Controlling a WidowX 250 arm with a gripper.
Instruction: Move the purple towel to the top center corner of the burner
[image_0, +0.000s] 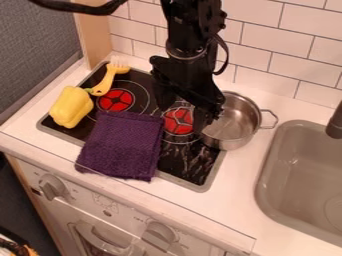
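The black gripper (182, 113) hangs over the right half of the stove, its fingers spread apart with nothing seen between them. To its lower left lies the purple towel (125, 142), flat and roughly square. The towel covers the front left part of the black burner top (190, 162), and its near edge overhangs the stove's front rim onto the white counter. Gripper and towel are apart. Part of the right red burner ring is hidden behind the gripper.
A metal pot (234, 122) stands at the stove's right edge, close beside the gripper. On the left are a yellow pepper (71, 107) and a yellow fork-like utensil (107, 81). The grey sink (267, 175) is at the right, with a tiled wall behind.
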